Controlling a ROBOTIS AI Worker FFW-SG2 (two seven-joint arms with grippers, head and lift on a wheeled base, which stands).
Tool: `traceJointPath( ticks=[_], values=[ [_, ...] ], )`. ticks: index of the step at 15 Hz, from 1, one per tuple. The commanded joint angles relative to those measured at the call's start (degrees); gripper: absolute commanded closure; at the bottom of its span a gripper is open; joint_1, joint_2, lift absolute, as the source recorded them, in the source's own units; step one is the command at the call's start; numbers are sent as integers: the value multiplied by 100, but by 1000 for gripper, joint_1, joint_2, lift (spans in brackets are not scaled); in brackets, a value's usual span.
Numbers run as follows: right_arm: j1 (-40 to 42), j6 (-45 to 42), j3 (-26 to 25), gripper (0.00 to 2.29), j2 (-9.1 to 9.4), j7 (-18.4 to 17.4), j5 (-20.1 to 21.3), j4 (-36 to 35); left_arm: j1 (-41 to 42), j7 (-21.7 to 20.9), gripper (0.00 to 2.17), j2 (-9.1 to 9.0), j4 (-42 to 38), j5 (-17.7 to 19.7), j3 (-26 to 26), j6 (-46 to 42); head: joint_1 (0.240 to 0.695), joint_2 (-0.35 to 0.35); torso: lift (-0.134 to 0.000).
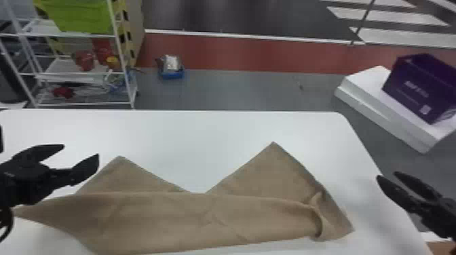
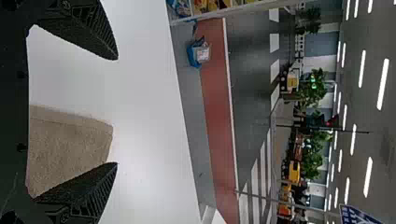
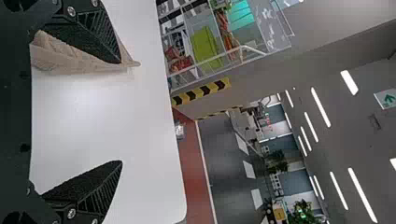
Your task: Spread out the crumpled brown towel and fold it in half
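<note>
Brown towel [image 1: 169, 217] lies partly folded on the white table [image 1: 203, 132], two corners pointing toward its far edge; left pincer [image 1: 81, 151] and right pincer [image 1: 386, 175] both gape open.

head view | towel [image 1: 169, 217]: near edge part-clipped | table [image 1: 203, 135]: left end clipped

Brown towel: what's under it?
The white table, which shows along its far edge. Beneath the towel itself and deep inside its right-hand curl, cloth covers everything; can't tell.
</note>
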Motion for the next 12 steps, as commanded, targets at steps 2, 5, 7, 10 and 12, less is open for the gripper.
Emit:
traceJointPath(
  ticks=[2,5,7,10,12],
  values=[
    [116,-321,-240,127,-29,124,-136,222,-253,47,147,-44,304,-249,-637,268,695,-223,-124],
    [90,-427,-170,127,-38,264,-180,240,-535,162,201,-70,866,-548,-988,215,695,-273,-124],
    [19,-427,-64,127,-64,264,-171,248,-570,232,208,-70,1130,-654,-988,-119,695,-283,-124],
    [10,-480,-64,127,-82,352,-215,336,-825,294,211,-70,1569,-706,-1067,-417,695,-266,-124],
    [2,-550,-56,127,-91,352,-207,371,-921,294,215,-70,1701,-733,-1094,-488,695,-261,-124]
  ],
)
